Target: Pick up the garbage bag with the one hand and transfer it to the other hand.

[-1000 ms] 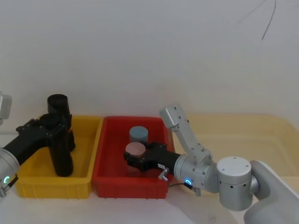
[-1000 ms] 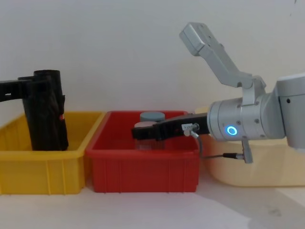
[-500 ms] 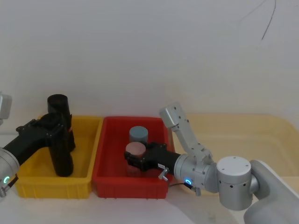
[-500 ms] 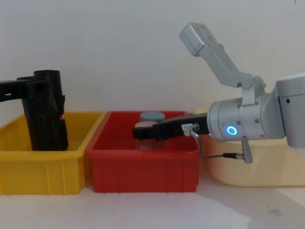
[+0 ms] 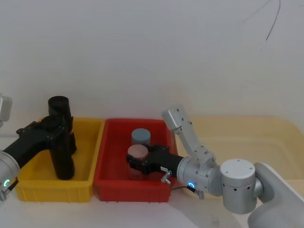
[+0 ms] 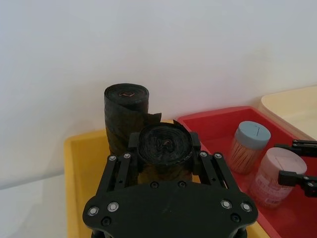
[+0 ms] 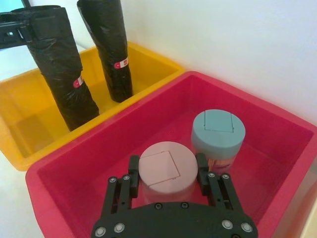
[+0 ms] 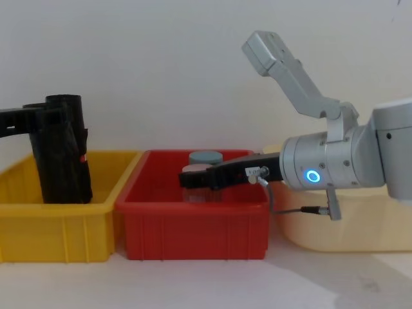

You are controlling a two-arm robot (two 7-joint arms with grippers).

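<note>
The garbage bag [image 6: 163,148], a black upright roll, stands in the yellow bin [image 5: 93,142]. My left gripper [image 5: 56,127], on the green-ringed arm, is shut on it near its top, one finger [image 6: 132,145] on each side. From the right wrist view the held roll [image 7: 57,59] is the nearer one, with a small red label low on it. My right gripper [image 7: 167,166], on the blue-ringed arm, reaches into the red bin [image 5: 102,185], and its fingers press both sides of a pink-lidded jar [image 7: 167,171].
A second black roll [image 6: 126,111] stands just behind the held one, towards the wall. A blue-lidded jar [image 5: 141,136] stands behind the pink one. A cream tray [image 5: 247,137] lies to the right, and the white wall is close behind the bins.
</note>
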